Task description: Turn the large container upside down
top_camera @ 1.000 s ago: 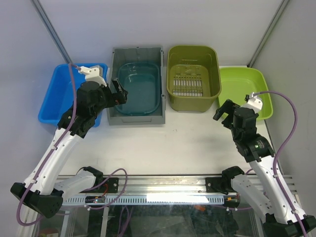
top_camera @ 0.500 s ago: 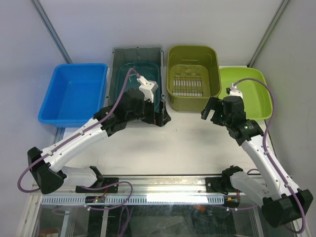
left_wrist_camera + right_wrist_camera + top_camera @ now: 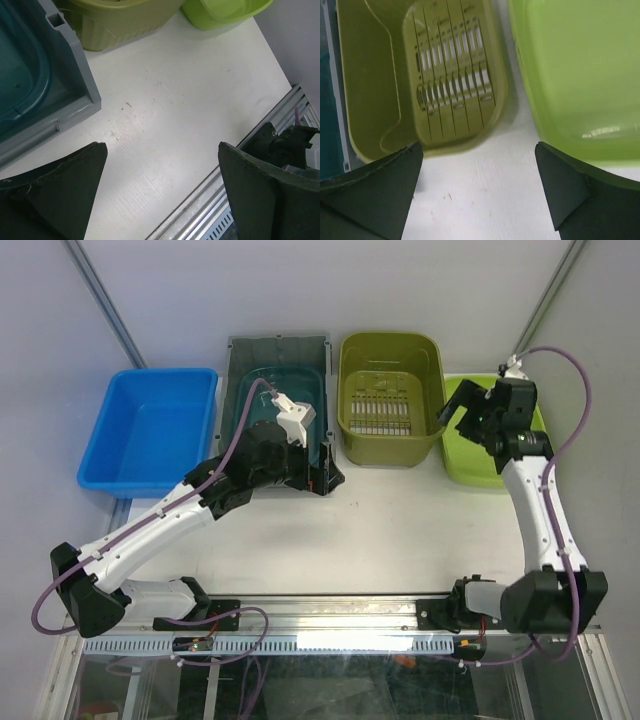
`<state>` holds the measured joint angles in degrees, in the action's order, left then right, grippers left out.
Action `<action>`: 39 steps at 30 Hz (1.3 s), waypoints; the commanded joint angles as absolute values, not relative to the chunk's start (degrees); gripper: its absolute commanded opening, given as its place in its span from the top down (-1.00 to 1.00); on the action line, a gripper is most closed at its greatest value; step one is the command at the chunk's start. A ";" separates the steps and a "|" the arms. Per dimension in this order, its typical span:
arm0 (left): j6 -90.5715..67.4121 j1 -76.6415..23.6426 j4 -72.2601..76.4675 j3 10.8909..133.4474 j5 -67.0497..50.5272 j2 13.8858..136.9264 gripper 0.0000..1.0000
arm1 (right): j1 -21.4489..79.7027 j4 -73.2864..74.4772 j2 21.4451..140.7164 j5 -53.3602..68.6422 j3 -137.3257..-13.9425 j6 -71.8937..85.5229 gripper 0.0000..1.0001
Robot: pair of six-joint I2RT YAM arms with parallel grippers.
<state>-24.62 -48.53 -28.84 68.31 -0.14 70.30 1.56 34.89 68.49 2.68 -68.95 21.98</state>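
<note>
The olive basket looks to me like the large container. It sits upright at the back of the counter, between the grey bin and the lime tray. I'd say the step in hand is getting hold of it. The left gripper hovers just off the grey bin's near right corner, spread wide with nothing in it. To do this well, the right gripper should put 1 finger inside the wall and 1 outside, pinch the rim firmly, then tip the basket toward open counter. The basket is deep and slope-walled, with a rounded rim. The right gripper, also wide and holding nothing, hangs above the gap between the basket and the lime tray.
</note>
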 commanded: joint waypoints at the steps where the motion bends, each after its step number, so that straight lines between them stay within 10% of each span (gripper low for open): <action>1: -24.19 -48.50 -26.08 67.55 -1.00 68.17 -0.98 | -3.25 27.81 75.89 8.93 -76.48 22.53 -0.99; 15: -19.36 -48.43 -25.42 66.93 1.05 63.37 -0.98 | -6.44 23.96 110.38 21.12 -100.57 28.29 -0.98; 39: -21.41 -48.47 -26.10 64.60 -0.40 60.92 -0.98 | -0.93 22.60 109.00 15.73 -101.13 31.26 -0.98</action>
